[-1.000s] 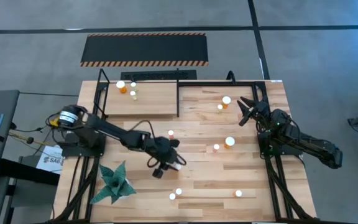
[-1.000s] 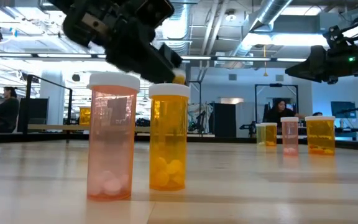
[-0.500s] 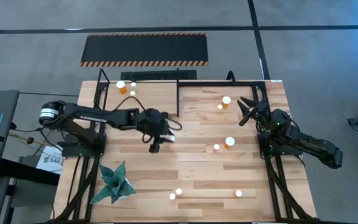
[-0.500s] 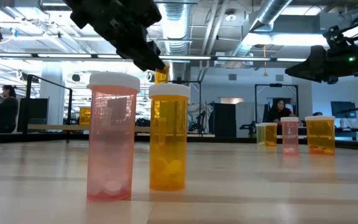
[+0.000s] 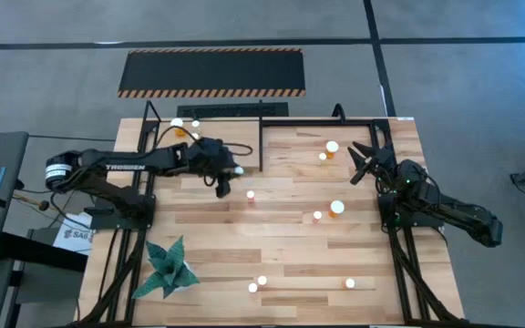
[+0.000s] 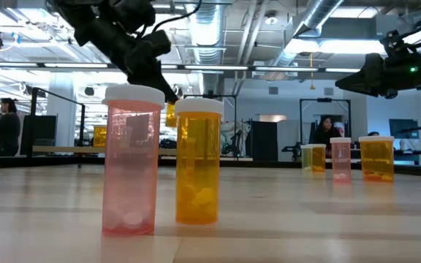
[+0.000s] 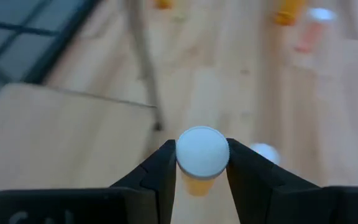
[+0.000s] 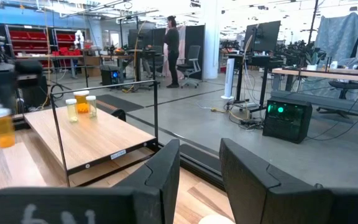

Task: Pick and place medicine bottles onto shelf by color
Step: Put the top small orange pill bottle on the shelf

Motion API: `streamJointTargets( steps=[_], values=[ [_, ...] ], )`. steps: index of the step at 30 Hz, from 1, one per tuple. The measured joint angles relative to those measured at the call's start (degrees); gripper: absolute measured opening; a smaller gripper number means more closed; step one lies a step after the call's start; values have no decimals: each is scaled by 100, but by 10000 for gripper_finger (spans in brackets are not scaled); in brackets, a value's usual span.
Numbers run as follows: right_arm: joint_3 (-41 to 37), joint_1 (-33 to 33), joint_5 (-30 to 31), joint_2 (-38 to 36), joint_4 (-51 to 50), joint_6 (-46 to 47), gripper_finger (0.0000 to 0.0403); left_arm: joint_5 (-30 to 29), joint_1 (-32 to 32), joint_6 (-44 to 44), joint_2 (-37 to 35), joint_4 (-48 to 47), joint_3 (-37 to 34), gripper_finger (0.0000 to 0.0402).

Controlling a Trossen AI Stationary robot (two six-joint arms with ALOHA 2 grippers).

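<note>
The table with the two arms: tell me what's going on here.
The left gripper is shut on an orange bottle with a white cap, holding it in the air by the edge of the shelf, where a few bottles already stand. Other bottles stand scattered on the table. The right gripper waits, part open and empty, at the right side.
</note>
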Motion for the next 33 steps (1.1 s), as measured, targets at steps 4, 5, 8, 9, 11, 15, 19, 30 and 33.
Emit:
streamJointTargets(
  steps=[4,5,8,9,11,15,19,30,33],
  values=[
    [0,0,-1,-1,0,1,138,-806,146,-542,-29,190,-182,108],
    [0,0,-2,0,0,0,137,-1060,169,-721,-28,190,-196,108],
    [0,0,0,0,0,0,137,-1927,209,-1249,-28,185,-203,108],
    [0,0,-1,-1,0,2,138,-2247,225,-1388,-26,176,-205,108],
    [0,0,0,-1,0,0,139,-2845,268,-1614,-26,177,-205,108],
    [0,0,-1,-2,0,0,138,-3247,512,-1950,-26,178,-205,108],
    [0,1,-2,0,0,0,137,-3128,917,-2050,84,332,-204,108],
    [0,2,-2,-2,0,0,137,-3032,1527,-2122,1082,1344,-208,108],
    [0,2,-2,0,0,0,138,-3067,1634,-2218,1249,1503,-208,108]
  ],
)
